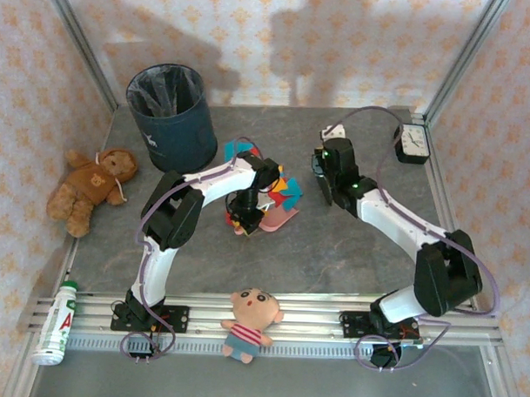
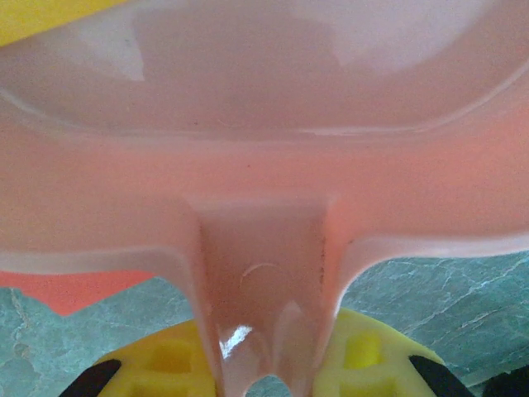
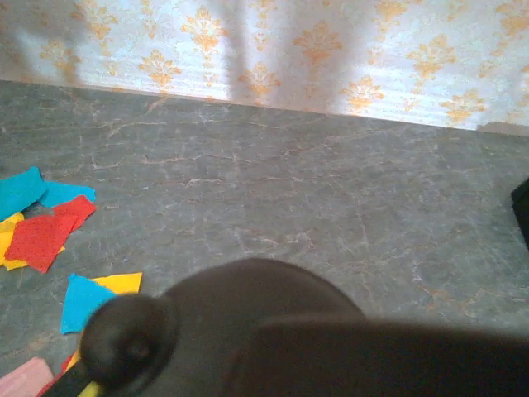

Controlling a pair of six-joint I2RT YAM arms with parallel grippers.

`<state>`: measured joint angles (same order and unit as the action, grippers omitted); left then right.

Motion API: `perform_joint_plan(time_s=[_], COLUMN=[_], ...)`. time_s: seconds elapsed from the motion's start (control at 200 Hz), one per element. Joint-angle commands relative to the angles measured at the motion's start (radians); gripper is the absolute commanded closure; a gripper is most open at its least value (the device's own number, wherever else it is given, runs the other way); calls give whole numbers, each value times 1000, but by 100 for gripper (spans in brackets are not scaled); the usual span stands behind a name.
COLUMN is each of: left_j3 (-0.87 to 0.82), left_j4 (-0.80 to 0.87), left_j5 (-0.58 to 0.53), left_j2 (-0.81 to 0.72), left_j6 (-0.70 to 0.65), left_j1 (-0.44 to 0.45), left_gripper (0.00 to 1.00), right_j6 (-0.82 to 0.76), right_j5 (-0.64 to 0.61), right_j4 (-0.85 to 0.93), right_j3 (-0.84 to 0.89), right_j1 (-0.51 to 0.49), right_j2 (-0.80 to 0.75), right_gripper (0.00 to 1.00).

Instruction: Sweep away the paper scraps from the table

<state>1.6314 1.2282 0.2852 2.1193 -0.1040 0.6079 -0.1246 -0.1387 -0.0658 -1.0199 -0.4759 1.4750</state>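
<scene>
Many small, flat, irregular paper scraps (image 1: pixel 287 187) in red, blue, orange and yellow are seen heaped near the middle of the dark grey stone-look table (image 1: pixel 350 254). They touch the far side of a pink plastic dustpan (image 1: pixel 280 218).

In the top view the left gripper (image 1: pixel 247 217) is placed at the pan's left side, but its jaws are hidden beneath the wrist. The left wrist camera supplies what is lacking there. The pan's handle is clamped tightly between the yellow-padded fingers (image 2: pixel 161 364), and an orange scrap (image 2: pixel 74 289) is shown lying on the table under the pan's rim.

The right gripper (image 1: pixel 334 162) is held just right of the heap, on the side of the table's right edge, apart from the scraps. Its jaws are partly open. They most likely hold the dark rounded body (image 3: pixel 248 331) seen in the right wrist view. Loose blue, red and yellow scraps are shown at the left of that view.
</scene>
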Motion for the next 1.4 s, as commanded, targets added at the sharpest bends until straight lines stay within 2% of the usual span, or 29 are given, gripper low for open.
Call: perform_joint_plan(time_s=[0.0, 0.155, 0.571, 1.001, 1.391], left_j3=[-10, -8, 13, 32, 0], left_j4=[11, 10, 12, 23, -8], left_j5=[10, 13, 27, 42, 34], left_j2=[-12, -9, 21, 25, -63], left_j6=[4, 3, -1, -11, -15], left_j1=[-6, -6, -7, -3, -3], left_gripper=[100, 100, 100, 100, 100], right_j6=[-22, -30, -13, 31, 70], right_j5=[76, 207, 430, 462, 404], right_j4=[-93, -48, 87, 120, 115], right_j3=[-61, -69, -36, -3, -10], right_j1=[3, -1, -10, -15, -16], right_j2=[28, 62, 46, -35, -154], right_gripper=[100, 100, 100, 100, 100])
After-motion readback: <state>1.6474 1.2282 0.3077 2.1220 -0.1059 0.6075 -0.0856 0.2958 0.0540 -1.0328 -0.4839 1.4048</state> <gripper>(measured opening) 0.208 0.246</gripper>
